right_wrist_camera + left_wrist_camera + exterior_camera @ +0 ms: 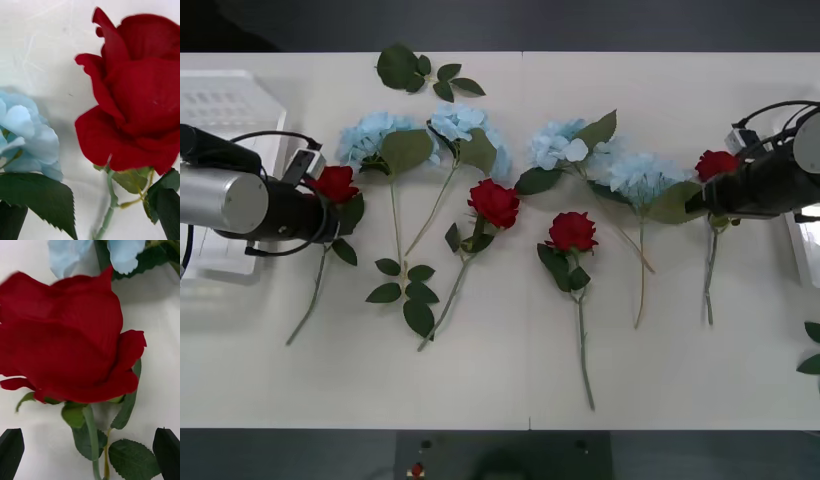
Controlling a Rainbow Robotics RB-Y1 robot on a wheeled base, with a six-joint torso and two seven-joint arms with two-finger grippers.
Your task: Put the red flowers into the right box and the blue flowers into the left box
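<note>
Four red roses lie on the white bench [510, 380], each with its long axis running from far edge to near edge, bloom toward the far edge and stem toward the near one. The leftmost rose [333, 184] lies near the bench's left edge, its stem slanting a little toward the near-left corner. The left tool [90, 450] hangs right over this rose; its black fingertips [11, 452] are spread wide, one on each side of the stem just below the bloom, and touch nothing. The second rose [495, 203] lies near the middle, its stem also slanting near-left. The third rose [571, 231] lies just right of the middle, its stem almost straight toward the near edge. The fourth rose [716, 164] lies near the right edge, stem toward the near edge. The right tool [705, 197] is at this bloom; its fingertips are spread wide.

The blue flowers lie in a row nearer the far edge, just beyond the roses: one cluster [370, 135] on the left, one [463, 125] beside it, one [558, 145] right of the middle and one [642, 175] beside the fourth rose. Their stems run toward the near edge, some slanted.

The left box [220, 105] sits at the far-left corner. The right box [802, 245] shows at the right edge.
</note>
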